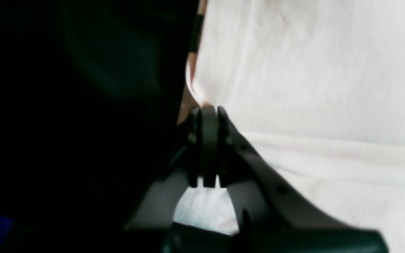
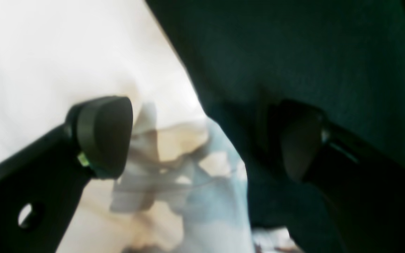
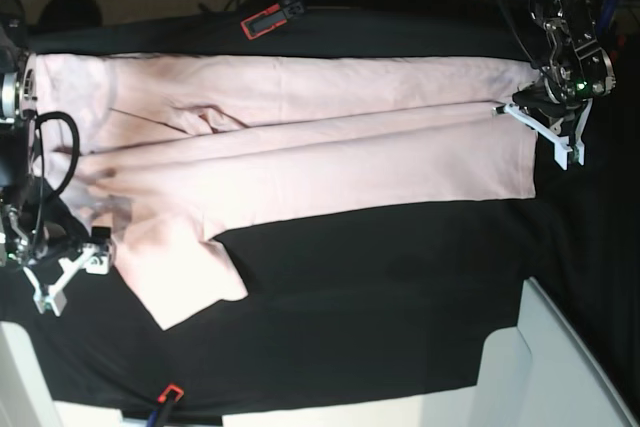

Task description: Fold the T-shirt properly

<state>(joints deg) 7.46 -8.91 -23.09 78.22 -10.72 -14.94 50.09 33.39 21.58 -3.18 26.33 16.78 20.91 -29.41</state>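
T-shirt (image 3: pixel 300 147) lies pale pink, creased, seemingly half-folded lengthwise.

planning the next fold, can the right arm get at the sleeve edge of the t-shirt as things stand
Probably yes. The right pincer is open and straddles the T-shirt edge at the sleeve end, one pad over the cloth, the other over the black table cloth. Nothing lies between.
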